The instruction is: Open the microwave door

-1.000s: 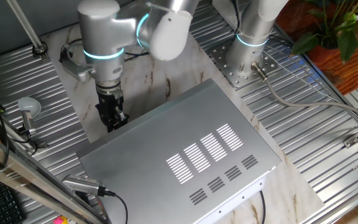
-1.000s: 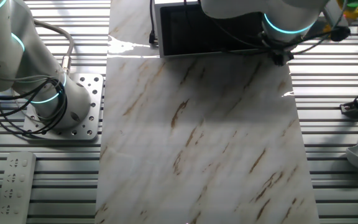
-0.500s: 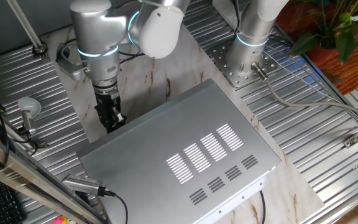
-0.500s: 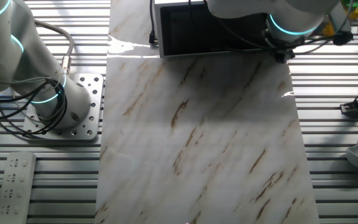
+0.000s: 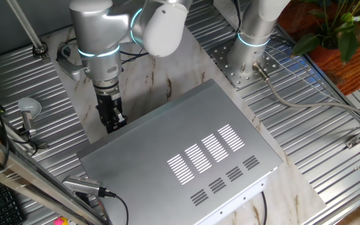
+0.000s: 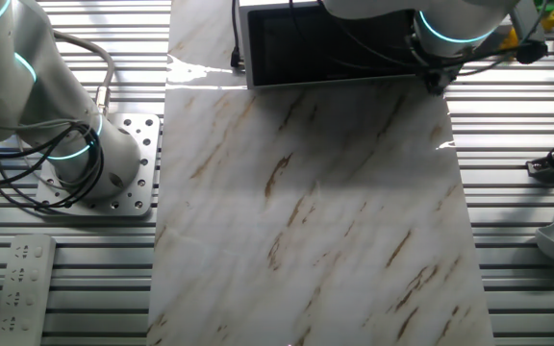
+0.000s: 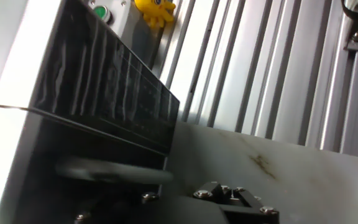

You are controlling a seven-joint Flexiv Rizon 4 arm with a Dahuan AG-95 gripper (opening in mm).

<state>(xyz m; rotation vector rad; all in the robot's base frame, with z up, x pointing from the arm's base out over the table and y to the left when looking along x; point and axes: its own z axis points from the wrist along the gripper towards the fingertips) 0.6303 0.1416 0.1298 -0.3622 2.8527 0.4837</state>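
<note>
Marble-patterned board (image 6: 306, 192) covers the middle of a ribbed metal table (image 5: 330, 156), and the microwave (image 5: 186, 156) stands on that board. The gripper (image 5: 112, 119) hangs upright just off the microwave's front corner, its black fingers pointing down beside the front face; whether it touches the face cannot be told, and whether the jaws are spread or closed cannot be told either, since the fingers blur together in one fixed view, are hidden by the arm in the other, and lie out of focus at the bottom of the hand view. The microwave door (image 6: 325, 48) is the black glassy panel across the front of the microwave, and in the other fixed view it appears to lie flat against the box. In the hand view the door's dark panel (image 7: 104, 93) fills the left side, with a green button (image 7: 100, 12) and a yellow toy (image 7: 155, 9) above it. On top of the microwave, rows of vent slots (image 5: 208, 150) are cut toward its back edge. Behind the microwave's far side a second arm's base (image 5: 245, 65) is bolted to the table. A potted plant (image 5: 339, 28) stands beyond that base. A power strip (image 6: 22, 284) lies on the table well apart from the microwave, near that arm's base (image 6: 104, 168).
</note>
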